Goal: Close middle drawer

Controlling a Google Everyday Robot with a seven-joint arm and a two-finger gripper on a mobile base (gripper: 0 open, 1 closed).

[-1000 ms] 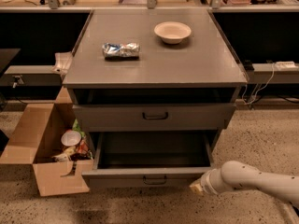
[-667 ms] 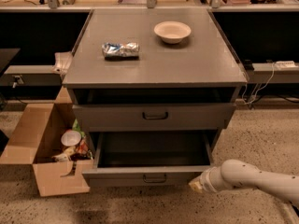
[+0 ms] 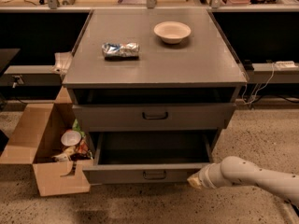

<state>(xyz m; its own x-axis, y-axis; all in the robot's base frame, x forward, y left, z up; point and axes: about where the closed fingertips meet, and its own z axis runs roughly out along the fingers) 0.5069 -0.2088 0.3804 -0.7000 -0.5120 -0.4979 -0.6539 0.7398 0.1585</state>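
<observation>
The middle drawer (image 3: 154, 174) stands pulled out, its front just left of the gripper (image 3: 194, 181), which sits at the front's right end. Contact is uncertain, and the jaws' spread cannot be told. Closing is still left to do. Since earlier, the gripper has edged slightly closer and the drawer has moved slightly in.

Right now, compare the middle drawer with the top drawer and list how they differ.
The middle drawer is pulled out, its dark inside showing; the top drawer sits pushed in. The middle drawer's front is shallow; the top drawer's is taller. The gripper is at the middle drawer's front right corner, away from the top drawer. Both are grey with a small dark central handle.
</observation>
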